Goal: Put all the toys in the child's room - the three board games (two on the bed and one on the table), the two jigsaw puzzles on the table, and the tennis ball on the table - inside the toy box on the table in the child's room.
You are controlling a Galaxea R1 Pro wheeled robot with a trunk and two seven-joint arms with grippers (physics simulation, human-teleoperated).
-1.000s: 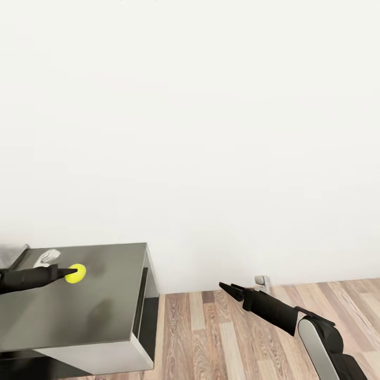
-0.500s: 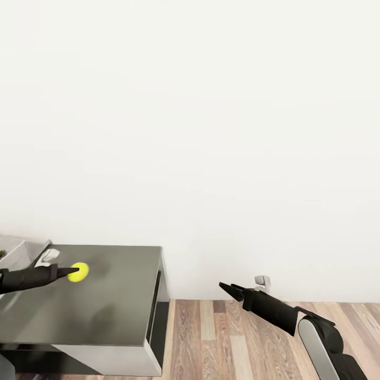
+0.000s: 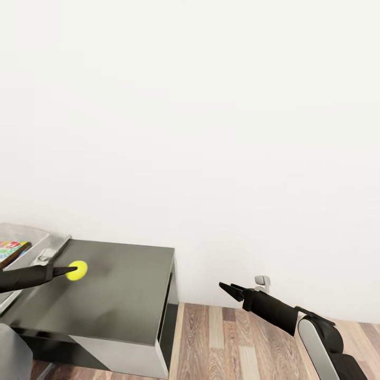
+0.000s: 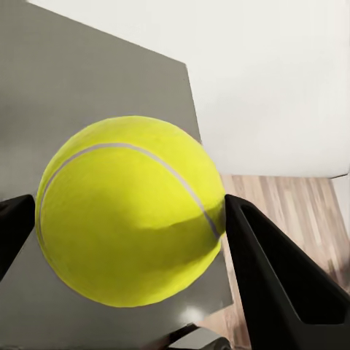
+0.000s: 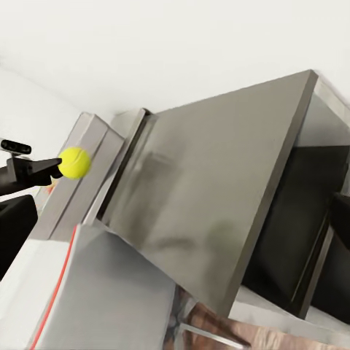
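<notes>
Head view: my left gripper point(image 3: 69, 271) clamps the tennis ball point(image 3: 77, 270) above the table point(image 3: 126, 285) — its dark-grey section. Right gripper point(image 3: 226, 288) hovers beside that table, fingers wide open — holding nothing.

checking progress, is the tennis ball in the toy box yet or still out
Out. The tennis ball sits gripped in the left gripper jaws above the dark grey table section.
</notes>
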